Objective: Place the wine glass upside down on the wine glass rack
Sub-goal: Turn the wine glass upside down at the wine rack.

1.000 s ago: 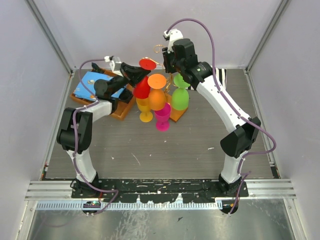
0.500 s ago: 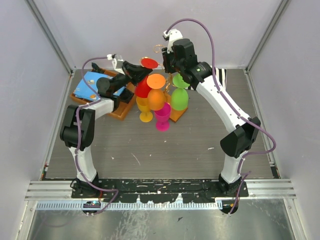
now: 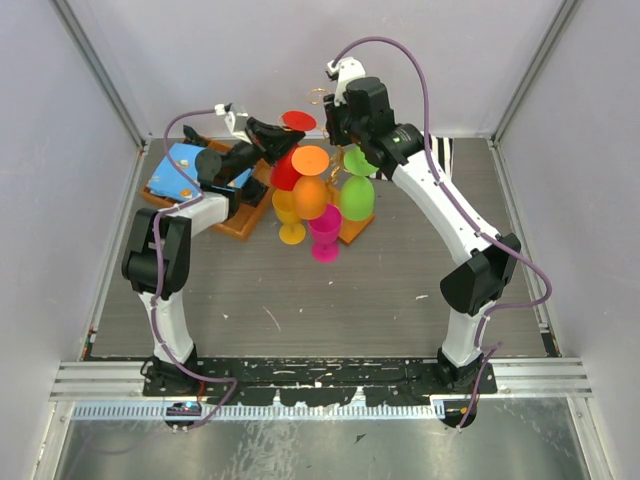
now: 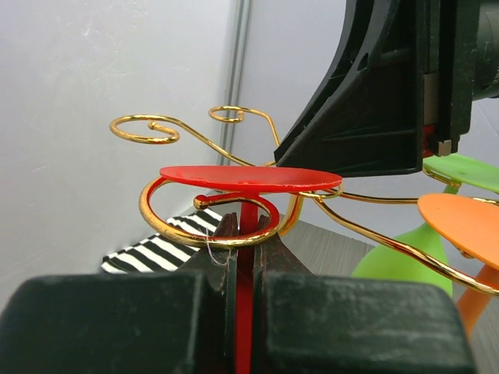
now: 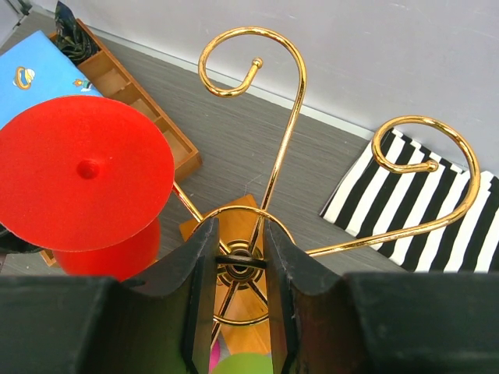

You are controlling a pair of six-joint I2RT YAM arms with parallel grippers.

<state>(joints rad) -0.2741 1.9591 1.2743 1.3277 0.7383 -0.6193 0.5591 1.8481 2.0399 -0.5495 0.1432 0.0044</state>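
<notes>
Wine glass rack — glossy gold wire, wooden base; red wine glass — matt plastic

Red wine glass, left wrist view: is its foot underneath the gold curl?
No, the foot of the red wine glass sits above the gold curl, stem pinched in the left hand.

Blue cloth lies on wooden tray; striped mat well apart.
</notes>
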